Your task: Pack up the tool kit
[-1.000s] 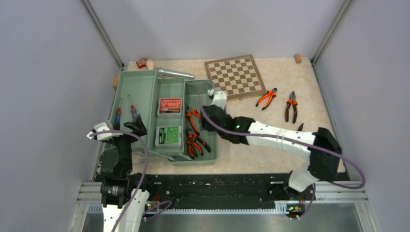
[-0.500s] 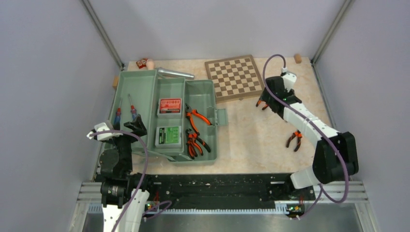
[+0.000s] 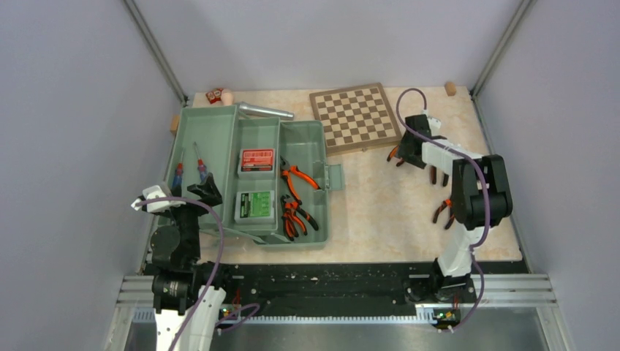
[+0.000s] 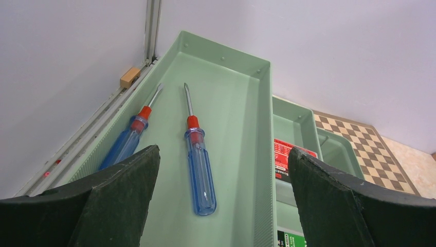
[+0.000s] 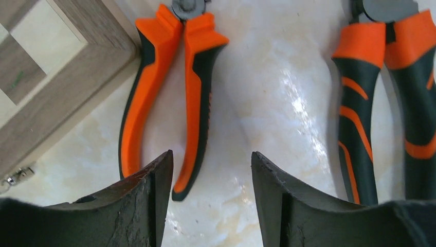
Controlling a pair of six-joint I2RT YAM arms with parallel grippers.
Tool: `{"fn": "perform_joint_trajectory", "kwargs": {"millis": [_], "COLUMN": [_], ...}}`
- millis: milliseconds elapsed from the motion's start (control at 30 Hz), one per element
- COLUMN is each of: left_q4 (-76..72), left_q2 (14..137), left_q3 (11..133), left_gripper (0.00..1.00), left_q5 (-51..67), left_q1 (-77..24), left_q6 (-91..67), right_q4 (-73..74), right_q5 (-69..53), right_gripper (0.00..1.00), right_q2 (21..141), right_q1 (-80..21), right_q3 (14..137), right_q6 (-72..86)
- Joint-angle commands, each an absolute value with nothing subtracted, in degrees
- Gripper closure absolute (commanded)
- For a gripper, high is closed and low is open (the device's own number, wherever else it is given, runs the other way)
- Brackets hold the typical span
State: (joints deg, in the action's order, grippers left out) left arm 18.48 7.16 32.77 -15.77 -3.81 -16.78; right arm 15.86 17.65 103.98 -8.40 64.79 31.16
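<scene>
The sage-green toolbox lies open at the left. It holds two blue screwdrivers, a red bit case, a green bit case and three orange-handled pliers. My left gripper is open and empty over the box's near left end, with the screwdrivers ahead of it. My right gripper is open, low over the handle ends of small orange pliers on the table. In the right wrist view its jaws stand on either side of one handle end. Larger pliers lie to the right.
The wooden chessboard lies just left of the small pliers, its corner close to my right gripper. A silver metal tube rests at the toolbox's back rim. Small blocks sit at the back corners. Walls close in the table on both sides.
My right arm has swung from over the toolbox to the right side of the table and come down over the small pliers. My left arm has not moved.
</scene>
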Motion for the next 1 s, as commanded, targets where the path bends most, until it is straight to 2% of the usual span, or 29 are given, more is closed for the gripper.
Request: {"fn": "perform_joint_trajectory", "kwargs": {"millis": [0,200,400,567,767,967], "left_q4": [16.79,16.79,16.79,16.79,16.79,16.79], "left_q2": [7.39,7.32,7.16,7.08,6.91,6.98], "left_q3": [32.64,32.62,32.68,32.70,32.63,32.65], "left_gripper": [0.01,0.01,0.01,0.01,0.01,0.01], "left_q5": [-15.96,-15.85,-15.84,-15.78,-15.81,-15.80], "left_q1": [-3.96,-3.96,-4.02,-4.01,-4.04,-4.01], "left_q6": [-16.70,-16.70,-16.70,-16.70,-16.74,-16.78], "right_q4": [13.64,14.48,15.78,14.85,13.09,13.25], "right_q5": [14.83,14.74,15.72,17.09,18.12,23.02], "right_gripper": [0.46,0.56,0.83,0.98,1.00,1.00], "right_q2": [106.96,109.32,108.39,100.76,89.07,80.28], "right_q1": [-6.26,-5.00,-4.29,-4.27,-5.20,-12.53], "right_q3": [69.73,70.34,69.34,64.98,59.77,59.94], "right_q6": [29.87,29.88,29.96,30.56,29.60,25.61]}}
